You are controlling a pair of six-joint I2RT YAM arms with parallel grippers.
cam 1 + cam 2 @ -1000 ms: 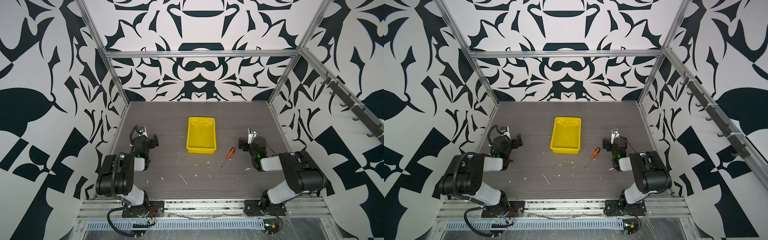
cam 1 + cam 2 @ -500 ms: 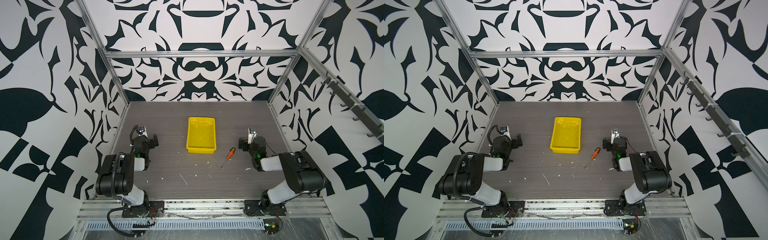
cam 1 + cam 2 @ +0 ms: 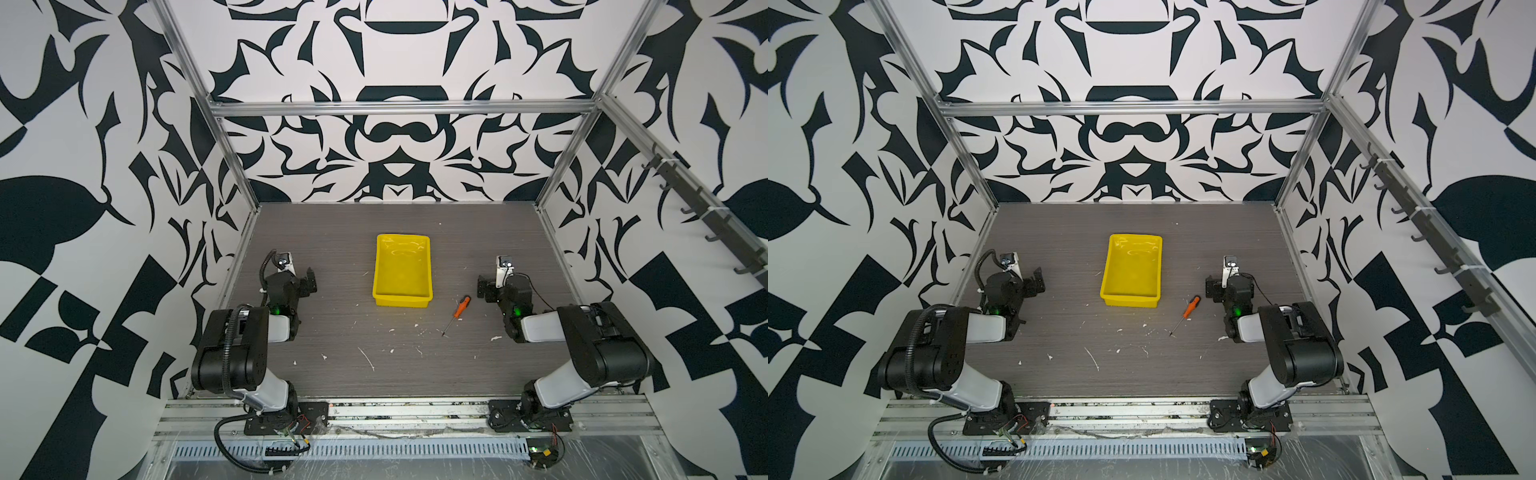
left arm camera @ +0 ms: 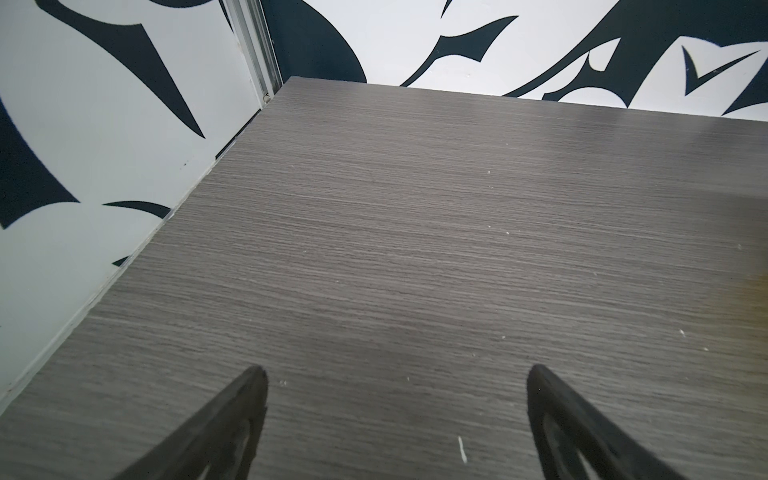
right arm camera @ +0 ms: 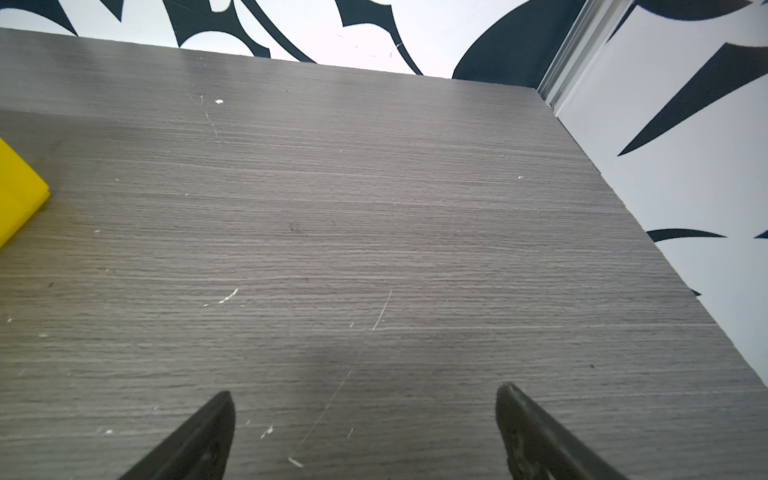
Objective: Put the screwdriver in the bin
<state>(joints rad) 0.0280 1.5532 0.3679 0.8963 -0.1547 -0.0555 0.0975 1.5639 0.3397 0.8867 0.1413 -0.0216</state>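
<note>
The screwdriver [image 3: 461, 306] [image 3: 1191, 306], orange-handled with a thin dark shaft, lies flat on the grey table just right of the bin's near right corner, its tip towards the front. The yellow bin [image 3: 402, 300] [image 3: 1129, 301] stands in the middle of the table with nothing in it; one corner of the bin [image 5: 16, 195] shows in the right wrist view. My right gripper [image 3: 482, 286] [image 3: 1210, 286] [image 5: 363, 395] rests low, right of the screwdriver's handle, open and empty. My left gripper [image 3: 309, 277] [image 3: 1038, 277] [image 4: 397, 374] rests at the left, open over bare table.
White scraps [image 3: 368, 358] litter the table's front half. Patterned walls with aluminium posts [image 3: 241, 166] close in the left, right and back. A rail of hooks [image 3: 702, 208] runs along the right wall. Both arm bases [image 3: 274, 415] sit on the front rail.
</note>
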